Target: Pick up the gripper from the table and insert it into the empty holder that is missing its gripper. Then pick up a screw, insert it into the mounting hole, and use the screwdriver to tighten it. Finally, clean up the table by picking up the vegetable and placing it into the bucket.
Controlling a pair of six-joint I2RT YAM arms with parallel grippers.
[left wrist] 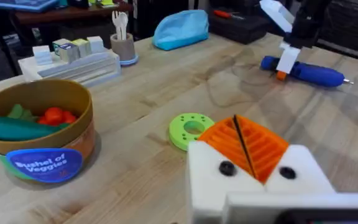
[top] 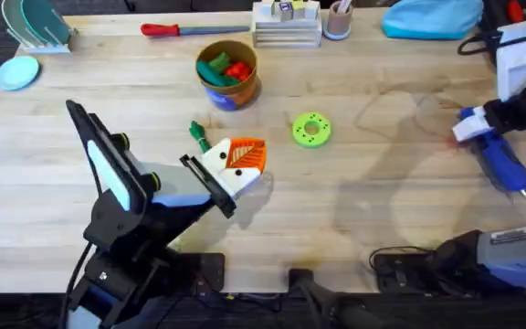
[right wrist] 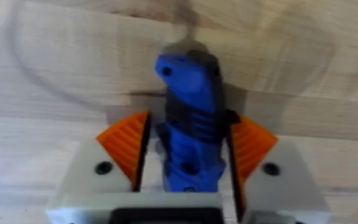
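Two orange pads are open around the blue screwdriver at the right gripper, down on the table. Left gripper's fingers are pressed together near the green disc, and the vegetable is lying beside them, below the bucket.

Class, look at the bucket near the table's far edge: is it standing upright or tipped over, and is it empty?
Upright, not empty. The bucket stands on its base with its open rim up, holding green and red toy vegetables.

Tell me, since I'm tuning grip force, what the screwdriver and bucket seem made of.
The screwdriver looks like smooth blue moulded plastic with darker ribbed grip sections and a thin metal tip. The bucket looks like thin card or wood veneer, matte tan, with a glossy printed blue label; which one is unclear.
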